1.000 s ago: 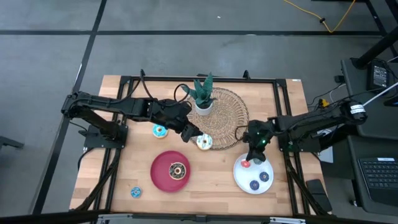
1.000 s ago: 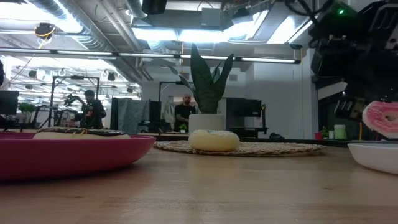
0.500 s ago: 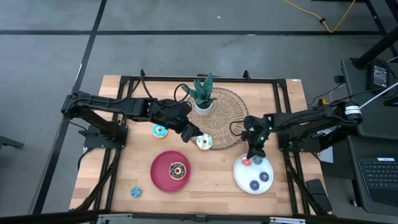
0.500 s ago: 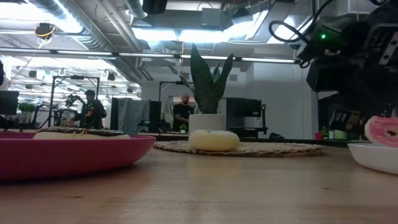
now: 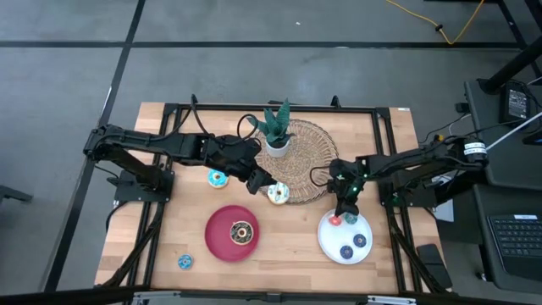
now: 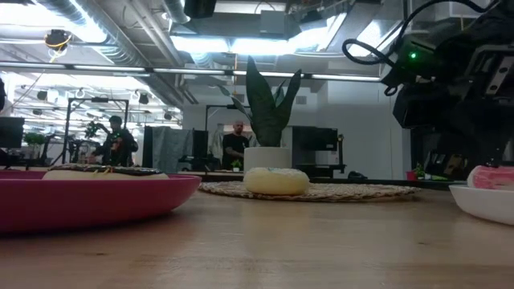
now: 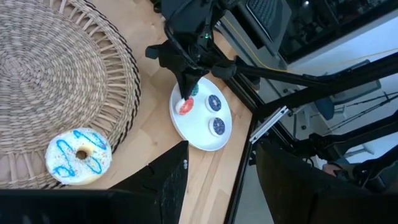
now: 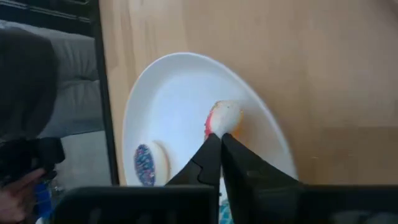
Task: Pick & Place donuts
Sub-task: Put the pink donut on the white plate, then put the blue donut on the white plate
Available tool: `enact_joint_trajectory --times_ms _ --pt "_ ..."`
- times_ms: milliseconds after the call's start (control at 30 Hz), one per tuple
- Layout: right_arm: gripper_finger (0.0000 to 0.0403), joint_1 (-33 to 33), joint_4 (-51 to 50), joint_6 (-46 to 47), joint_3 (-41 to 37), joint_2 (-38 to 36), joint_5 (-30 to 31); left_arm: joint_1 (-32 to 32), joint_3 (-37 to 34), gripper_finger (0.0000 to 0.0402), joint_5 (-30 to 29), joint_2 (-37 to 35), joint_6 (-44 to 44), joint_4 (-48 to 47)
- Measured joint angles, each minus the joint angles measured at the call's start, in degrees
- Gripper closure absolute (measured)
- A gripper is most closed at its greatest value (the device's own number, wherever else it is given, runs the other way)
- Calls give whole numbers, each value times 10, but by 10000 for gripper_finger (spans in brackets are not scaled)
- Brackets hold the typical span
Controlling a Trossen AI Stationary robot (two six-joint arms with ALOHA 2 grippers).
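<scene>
Small red-and-pink iced toy donut [image 8: 222, 118]: it is seen on the round white plate [image 5: 324, 241], near that plate's rim on the side toward the woven straw mat [image 5: 315, 152], with two coin-sized dark-blue sprinkled donuts [image 5: 346, 252] lying farther in on the same plate. The right gripper [image 5: 342, 211] is placed directly over the red donut; in the right wrist view its two dark fingers are drawn together to a narrow point whose tips meet the donut's near edge, so the jaws are read as shut or nearly shut, and whether the donut is pinched or merely touched cannot be told. The donut thus lies straight ahead of the fingertips, not to either side. As a ring it offers no long axis, so no wrist turn appears to be called for. The left gripper [image 5: 259, 181] is held beside the cream-white donut with blue icing [image 7: 78, 156], which rests at the mat's edge; its fingers stand spread apart with nothing between them, and it is much the farther arm from the plate. The brown chocolate donut [image 5: 241, 231] is noted on the round red plate [image 5: 217, 241].
</scene>
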Motion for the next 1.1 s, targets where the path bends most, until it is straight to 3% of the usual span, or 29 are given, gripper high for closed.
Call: enact_joint_trajectory --times_ms 467,1100 --pt "276 0 -2 46 0 -7 7 0 0 223 15 0 0 0" --pt "269 0 -77 120 1 -127 58 0 0 223 35 0 0 0"
